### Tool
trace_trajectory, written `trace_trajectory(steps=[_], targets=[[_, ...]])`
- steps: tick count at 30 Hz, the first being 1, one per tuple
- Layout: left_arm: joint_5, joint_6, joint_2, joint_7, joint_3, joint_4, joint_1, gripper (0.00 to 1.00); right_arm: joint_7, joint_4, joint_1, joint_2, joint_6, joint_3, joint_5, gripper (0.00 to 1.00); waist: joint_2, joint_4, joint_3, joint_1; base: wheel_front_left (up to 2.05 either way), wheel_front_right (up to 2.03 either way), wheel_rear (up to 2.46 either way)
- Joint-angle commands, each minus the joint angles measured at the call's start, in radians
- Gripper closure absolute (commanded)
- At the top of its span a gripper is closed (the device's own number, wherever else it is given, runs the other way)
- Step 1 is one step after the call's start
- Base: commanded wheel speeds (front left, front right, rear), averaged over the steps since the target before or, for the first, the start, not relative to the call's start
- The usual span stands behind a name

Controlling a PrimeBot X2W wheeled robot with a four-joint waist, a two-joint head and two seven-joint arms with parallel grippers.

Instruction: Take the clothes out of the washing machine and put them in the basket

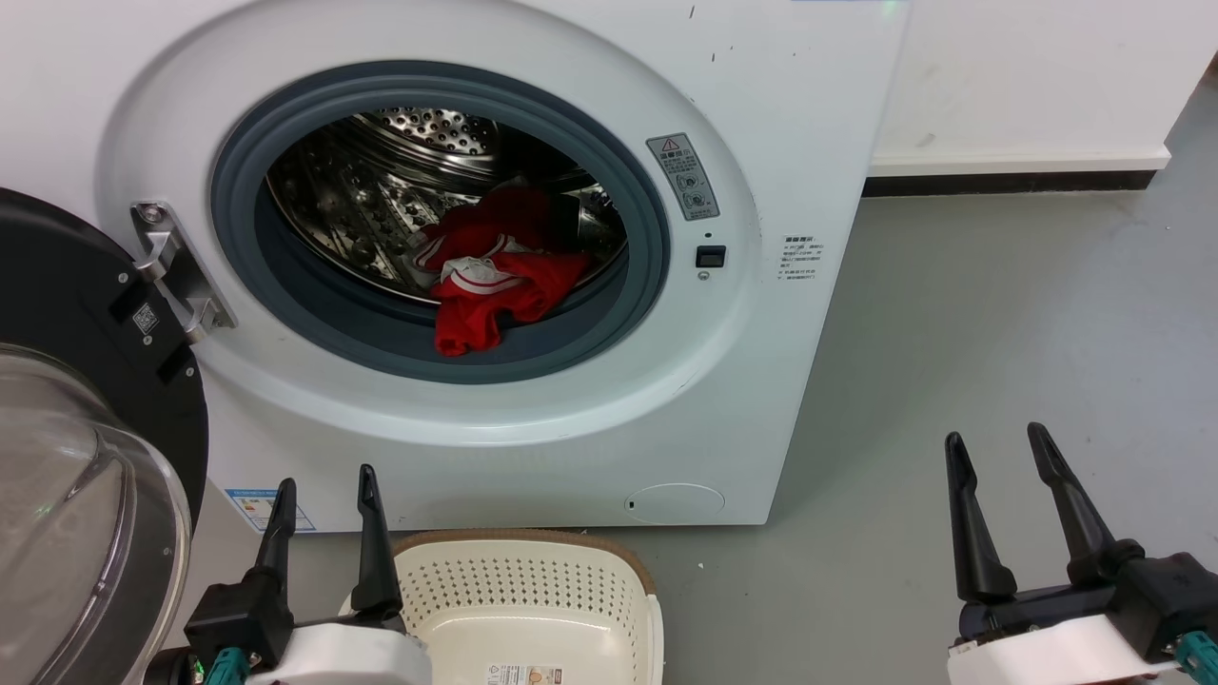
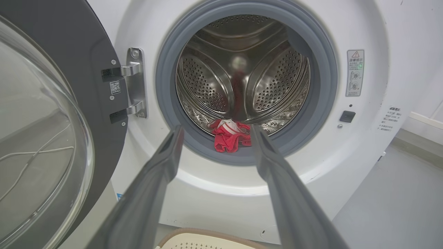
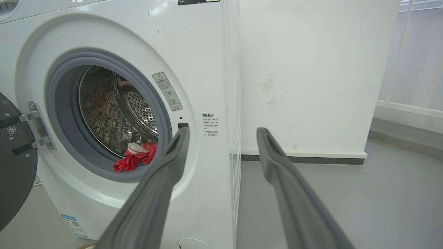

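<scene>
A grey floor point(image 1: 999, 314) meets a white wall point(image 1: 1047, 76) with a dark skirting. Left of the left gripper point(image 1: 325, 478), the black-rimmed glass door point(image 1: 86, 285) is swung wide open. That gripper's jaws are parted and hold nothing. Just right of its fingers sits the basket point(image 1: 523, 580), close against the foot of the washing machine point(image 1: 780, 114). Ahead of these jaws and a little to their right, the clothes point(image 1: 495, 276), red with white trim, lie at the drum's front bottom, one fold spilling onto the grey ring; in the left wrist view they show between the two fingertips. The right gripper point(image 1: 995, 434) hovers over bare floor, jaws apart and empty, the washer's front to its left and the clothes well apart from it.
</scene>
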Motion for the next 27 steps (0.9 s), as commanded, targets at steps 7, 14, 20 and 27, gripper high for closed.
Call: trace_trajectory(steps=[7, 14, 20, 27], targets=[[0.066, -0.007, -0.001, -0.021, 0.004, 0.001, 0.015, 0.0, -0.021, -0.019, 0.019, 0.0, 0.0, 0.0, -0.052, 0.0, 0.0, 0.0, 0.0, 0.0, 0.0, 0.0, 0.0], [0.115, -0.01, -0.004, -0.035, 0.004, 0.008, 0.023, 0.0, -0.033, -0.024, 0.03, 0.0, 0.0, 0.002, -0.092, 0.0, 0.0, -0.001, 0.0, 0.0, 0.0, 0.0, 0.0], [0.155, -0.008, -0.006, -0.045, 0.004, 0.01, 0.029, 0.0, -0.043, -0.024, 0.041, 0.0, 0.0, -0.002, -0.127, 0.0, 0.0, -0.001, 0.0, 0.0, 0.0, 0.0, 0.0], [0.166, -0.013, -0.006, -0.052, 0.009, 0.021, 0.036, 0.0, -0.048, -0.016, 0.043, 0.0, 0.0, -0.006, -0.132, 0.0, 0.0, -0.001, -0.001, 0.0, 0.0, 0.0, 0.0]])
